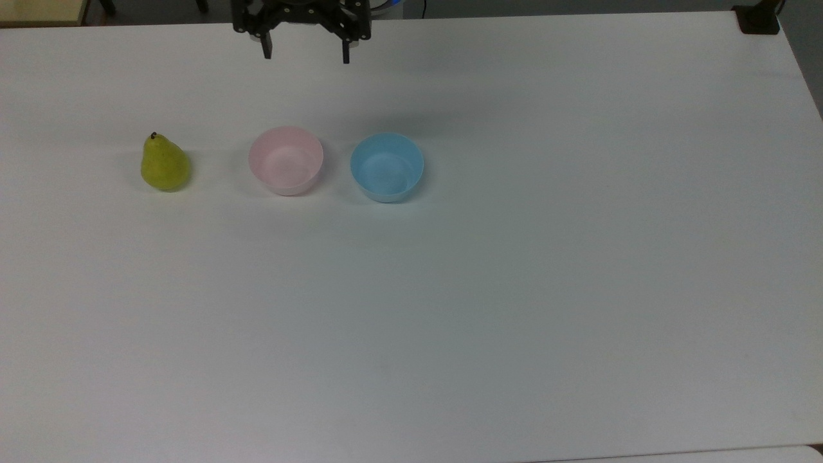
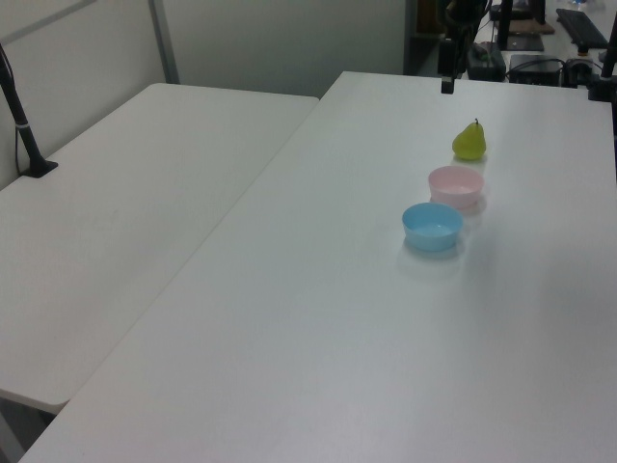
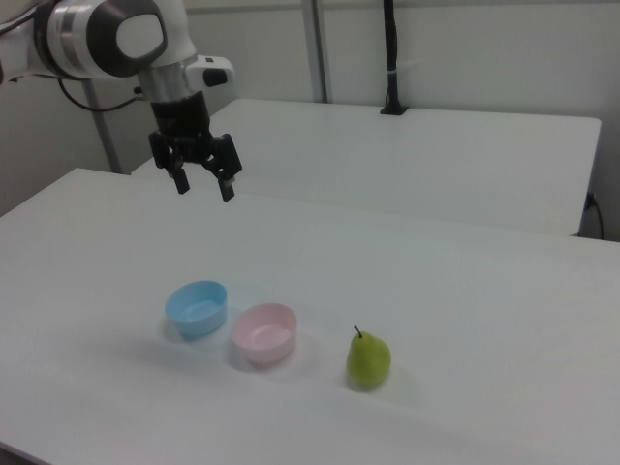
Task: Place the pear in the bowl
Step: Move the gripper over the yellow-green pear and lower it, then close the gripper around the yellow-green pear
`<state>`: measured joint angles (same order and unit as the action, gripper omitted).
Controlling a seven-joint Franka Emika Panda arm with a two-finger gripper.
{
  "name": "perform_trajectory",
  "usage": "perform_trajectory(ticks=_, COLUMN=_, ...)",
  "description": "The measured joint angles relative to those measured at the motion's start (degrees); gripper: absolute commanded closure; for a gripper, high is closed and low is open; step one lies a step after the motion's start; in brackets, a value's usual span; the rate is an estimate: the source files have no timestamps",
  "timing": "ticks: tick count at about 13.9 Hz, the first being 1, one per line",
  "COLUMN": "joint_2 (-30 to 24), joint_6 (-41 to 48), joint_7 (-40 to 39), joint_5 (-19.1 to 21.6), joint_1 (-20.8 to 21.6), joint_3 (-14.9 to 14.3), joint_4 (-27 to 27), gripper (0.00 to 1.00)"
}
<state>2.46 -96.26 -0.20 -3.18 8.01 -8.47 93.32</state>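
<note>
The robot's black two-finger hand hangs above the far edge of the white worktop, fingers spread wide and holding nothing. The small yellow-green pear stands upright on the worktop, stem up, at the top view's left. The pale pink round plastic bowl sits between the pear and a light blue plastic bowl, apart from both.

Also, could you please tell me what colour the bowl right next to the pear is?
Pale pink bowl, clearest in the top view.
</note>
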Motion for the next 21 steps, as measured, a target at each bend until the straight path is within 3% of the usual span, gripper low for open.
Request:
perform_trajectory(ticks=5, joint_2=1.44, joint_6=-2.42, joint_7=-6.13, joint_5=0.00, joint_1=-5.65, joint_3=-0.17, joint_4=0.05, gripper=0.00)
perform_trajectory(ticks=13, joint_2=8.56, joint_6=-9.27, joint_7=-21.27, joint_5=0.00, joint_1=-15.95, joint_3=-0.46, joint_4=0.65, gripper=0.00)
perform_trajectory(ticks=18, joint_2=12.81, joint_6=-15.46, joint_7=-26.85, joint_5=-0.04, joint_1=-19.87, joint_3=-0.49, joint_4=4.06, gripper=0.00)
perform_trajectory(ticks=21, joint_2=15.42, joint_6=-17.10, joint_7=-27.46, joint_5=-2.09, joint_1=-20.69, joint_3=-0.48, joint_4=4.35, gripper=0.01)
